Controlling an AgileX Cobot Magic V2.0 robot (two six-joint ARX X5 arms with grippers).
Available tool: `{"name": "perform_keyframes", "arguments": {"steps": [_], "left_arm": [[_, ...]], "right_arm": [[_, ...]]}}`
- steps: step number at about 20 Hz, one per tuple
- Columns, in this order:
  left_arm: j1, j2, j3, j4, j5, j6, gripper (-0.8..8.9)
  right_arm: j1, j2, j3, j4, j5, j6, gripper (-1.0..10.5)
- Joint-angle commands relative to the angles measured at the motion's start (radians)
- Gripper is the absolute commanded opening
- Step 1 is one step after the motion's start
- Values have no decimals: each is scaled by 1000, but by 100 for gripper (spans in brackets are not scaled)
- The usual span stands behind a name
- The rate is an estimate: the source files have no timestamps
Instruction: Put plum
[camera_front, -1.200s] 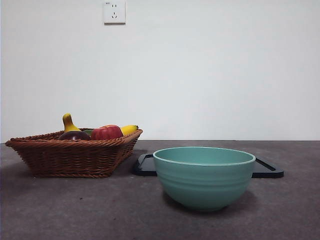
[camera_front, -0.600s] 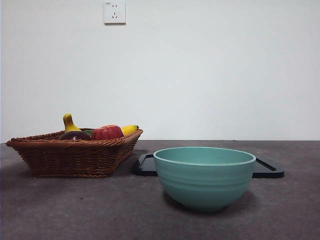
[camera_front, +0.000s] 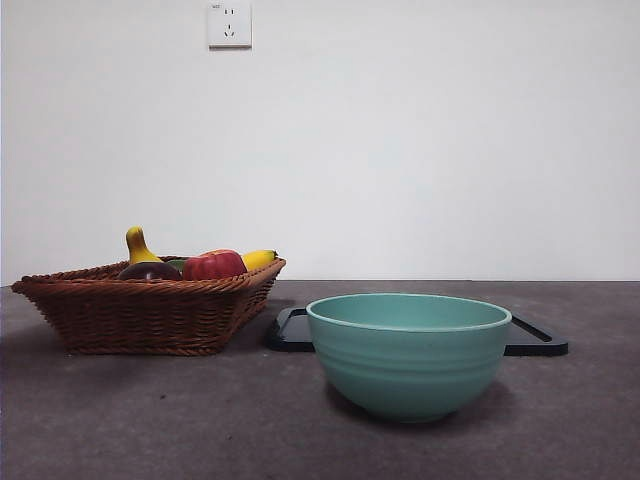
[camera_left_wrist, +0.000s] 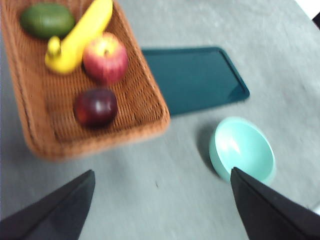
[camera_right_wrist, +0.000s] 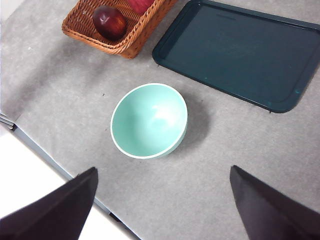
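The plum (camera_left_wrist: 95, 107) is dark maroon and glossy, lying in the wicker basket (camera_left_wrist: 35, 115) beside a red apple (camera_left_wrist: 105, 58). From the front the plum (camera_front: 149, 271) peeks over the basket (camera_front: 140, 315) rim, left of the apple (camera_front: 212, 265). It also shows in the right wrist view (camera_right_wrist: 109, 22). My left gripper (camera_left_wrist: 160, 210) hangs open high above the table, near the basket's corner. My right gripper (camera_right_wrist: 160, 210) is open too, high above the table, short of the teal bowl (camera_right_wrist: 149, 120). Neither holds anything.
A banana (camera_left_wrist: 80, 37) and a green avocado (camera_left_wrist: 47, 20) share the basket. An empty teal bowl (camera_front: 408, 352) stands at the front, with a dark flat tray (camera_front: 530, 338) behind it. The table edge (camera_right_wrist: 45, 155) runs close to the bowl.
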Motion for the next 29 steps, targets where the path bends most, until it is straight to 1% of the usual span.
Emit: {"name": "perform_keyframes", "arguments": {"steps": [1, 4, 9, 12, 18, 20, 25, 27, 29], "left_arm": [[-41, 112, 74, 11, -68, -16, 438], [-108, 261, 163, 19, -206, -16, 436], [-194, 503, 299, 27, -355, -14, 436], [-221, 624, 329, 70, -374, -11, 436], [-246, 806, 329, 166, -405, -8, 436], [-249, 854, 329, 193, -434, -8, 437], [-249, 959, 329, 233, -436, -8, 437], [-249, 988, 329, 234, -461, -8, 437], [-249, 1008, 329, 234, -461, -8, 436]], "right_arm": [[4, 5, 21, 10, -3, 11, 425], [4, 5, 21, 10, -3, 11, 425], [4, 5, 21, 10, -3, 11, 425], [4, 5, 21, 10, -3, 11, 425], [4, 5, 21, 9, -3, 11, 425], [4, 5, 21, 9, -3, 12, 425], [4, 5, 21, 9, -3, 16, 425], [4, 5, 21, 9, -3, 16, 425], [4, 5, 21, 9, -3, 16, 425]]}}
